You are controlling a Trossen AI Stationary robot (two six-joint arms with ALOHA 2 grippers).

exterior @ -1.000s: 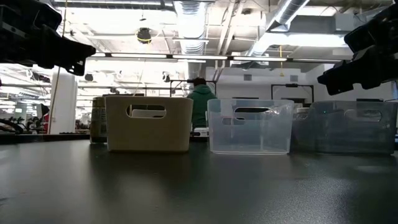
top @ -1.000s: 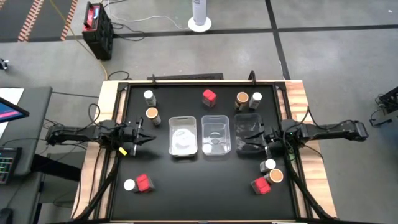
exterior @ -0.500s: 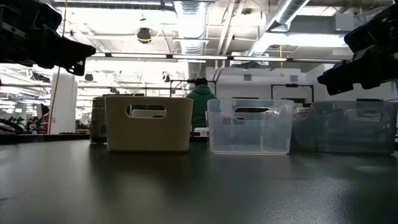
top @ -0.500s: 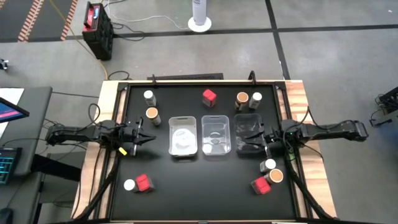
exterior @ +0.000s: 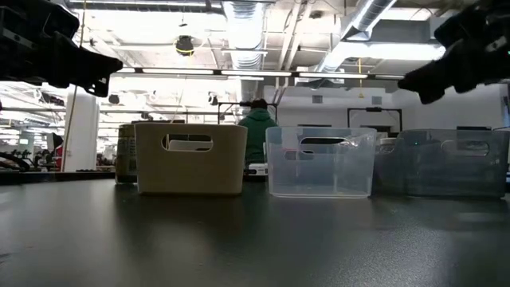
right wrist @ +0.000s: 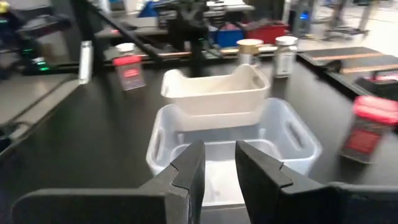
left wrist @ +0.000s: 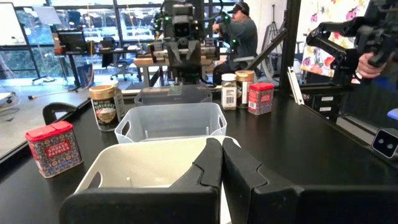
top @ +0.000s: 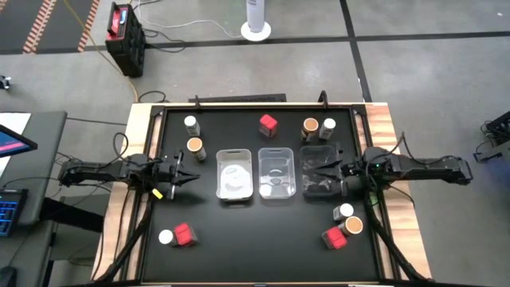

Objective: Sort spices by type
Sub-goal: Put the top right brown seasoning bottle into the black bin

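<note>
Round lidded jars [top: 192,147] and boxy red tins [top: 268,123] around three rectangular tubs [top: 276,173]

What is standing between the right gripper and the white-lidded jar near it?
Nothing visible. The right gripper, fingers part open, hovers beside the dark tray; the white-lidded jar stands just toward the table's front, with open tabletop between them.

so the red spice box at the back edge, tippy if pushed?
Red spice box looks squat with flat sides, so it probably slides rather than rolls. Flat faces should suit a two-finger pinch. It stands apart from the jars, so a nudge likely hits nothing.
</note>
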